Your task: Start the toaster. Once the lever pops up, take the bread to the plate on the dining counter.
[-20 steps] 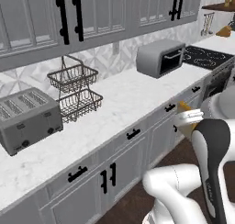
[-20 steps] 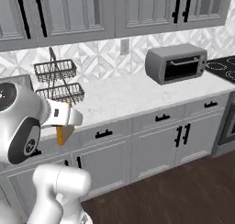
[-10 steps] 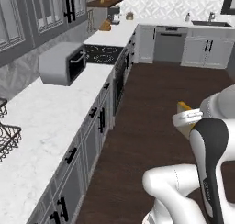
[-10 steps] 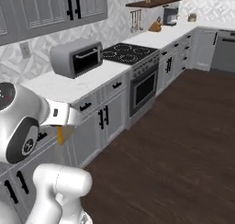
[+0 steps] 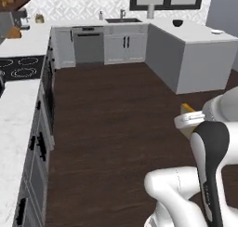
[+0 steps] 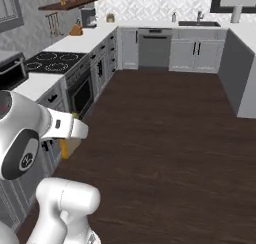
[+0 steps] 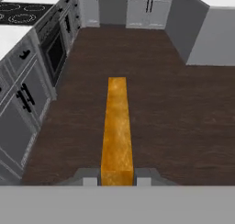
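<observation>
Orange-tan bread (image 7: 117, 126) rides clamped between the closed fingers (image 7: 117, 181) above dark floor, mid-carry; next, the base must reach the dining worktop (image 5: 200, 44) where the plate (image 5: 216, 32) waits.

My arm hides most of the bread (image 5: 187, 108) at right. I can barely make out the plate (image 5: 216, 32) at upper right; it's tiny.

Passage: open dark wood floor (image 5: 107, 119) lay ahead. Bounds: stove-side cabinets (image 7: 27, 94) on one side, grey-sided dining counter (image 5: 195, 58) on the other.
</observation>
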